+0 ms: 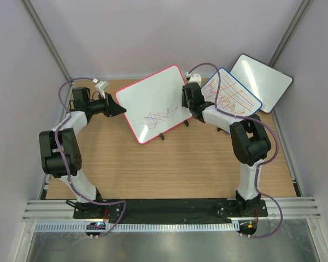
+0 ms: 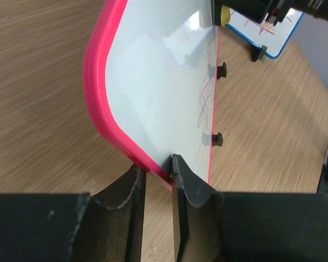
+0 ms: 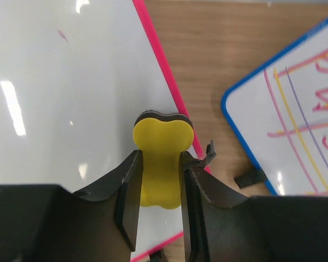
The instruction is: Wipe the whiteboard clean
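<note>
Right hand [image 3: 159, 161] pinches yellow eraser [image 3: 163, 134] at whiteboard [image 3: 60, 98] edge; left hand [image 2: 156, 166] clamps opposite pink frame [image 2: 98, 93]. Advisable: press pad flat, sweep toward scribbles [image 1: 159, 116] between both hands.

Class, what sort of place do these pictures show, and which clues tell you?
Probably a robotics test cell: plain panel walls around a wooden table, a left arm and right arm mounted on a metal rail, and the whiteboard as a practice prop.
</note>
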`<state>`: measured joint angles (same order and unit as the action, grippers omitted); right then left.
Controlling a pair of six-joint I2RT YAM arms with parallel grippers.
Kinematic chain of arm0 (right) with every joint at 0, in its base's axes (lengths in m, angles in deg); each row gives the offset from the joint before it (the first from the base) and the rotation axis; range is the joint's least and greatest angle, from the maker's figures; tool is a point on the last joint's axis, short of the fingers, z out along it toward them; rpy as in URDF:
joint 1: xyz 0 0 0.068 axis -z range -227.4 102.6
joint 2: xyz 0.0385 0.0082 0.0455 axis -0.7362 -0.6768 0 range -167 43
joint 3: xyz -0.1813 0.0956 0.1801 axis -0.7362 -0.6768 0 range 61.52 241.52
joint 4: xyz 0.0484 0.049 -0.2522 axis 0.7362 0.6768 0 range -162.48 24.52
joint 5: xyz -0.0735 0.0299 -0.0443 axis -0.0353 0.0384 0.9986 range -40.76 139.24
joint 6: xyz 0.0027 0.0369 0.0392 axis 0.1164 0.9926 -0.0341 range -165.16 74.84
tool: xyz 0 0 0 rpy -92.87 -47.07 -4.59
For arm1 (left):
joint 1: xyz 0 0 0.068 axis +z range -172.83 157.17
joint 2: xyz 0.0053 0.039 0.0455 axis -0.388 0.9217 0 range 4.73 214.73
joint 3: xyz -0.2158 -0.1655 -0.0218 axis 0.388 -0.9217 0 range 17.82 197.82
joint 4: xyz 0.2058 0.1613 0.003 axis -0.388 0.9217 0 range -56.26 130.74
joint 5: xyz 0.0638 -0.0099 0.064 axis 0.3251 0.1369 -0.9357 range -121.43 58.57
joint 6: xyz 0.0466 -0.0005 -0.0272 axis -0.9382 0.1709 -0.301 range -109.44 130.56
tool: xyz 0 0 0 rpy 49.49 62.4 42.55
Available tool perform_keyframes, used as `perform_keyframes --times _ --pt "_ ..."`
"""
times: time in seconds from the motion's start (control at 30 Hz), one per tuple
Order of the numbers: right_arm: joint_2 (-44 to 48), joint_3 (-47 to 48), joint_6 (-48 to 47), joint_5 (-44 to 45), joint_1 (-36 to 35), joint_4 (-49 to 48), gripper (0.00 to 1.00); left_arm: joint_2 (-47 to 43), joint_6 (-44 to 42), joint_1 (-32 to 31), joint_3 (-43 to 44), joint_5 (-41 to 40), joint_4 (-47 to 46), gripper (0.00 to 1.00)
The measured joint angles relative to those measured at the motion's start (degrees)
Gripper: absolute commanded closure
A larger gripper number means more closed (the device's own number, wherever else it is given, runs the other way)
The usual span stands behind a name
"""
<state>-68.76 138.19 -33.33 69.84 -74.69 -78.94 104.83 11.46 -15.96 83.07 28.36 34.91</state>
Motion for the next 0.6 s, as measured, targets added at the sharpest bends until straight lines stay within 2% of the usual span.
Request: perform_keyframes --times 0.2,0.33,0.5,0.6 --pt "-7.6 20.3 -1.9 -2.9 -0.3 4.4 0.99 0.0 -0.1 0.0 0.0 0.0 0.0 1.00" --pt "-11.8 29.6 -2.2 -5.0 -0.4 6.5 0.99 -0.1 -0.3 -0.1 0.0 0.0 0.0 1.00" --pt "-12.7 30.9 -2.1 -5.7 -0.5 7.5 0.99 -0.2 -0.4 -0.1 0.0 -0.3 0.5 1.00" --pt "-11.2 26.6 -1.5 -5.8 -0.5 4.6 0.99 -0.2 -0.5 -0.1 0.0 -0.3 0.7 1.00"
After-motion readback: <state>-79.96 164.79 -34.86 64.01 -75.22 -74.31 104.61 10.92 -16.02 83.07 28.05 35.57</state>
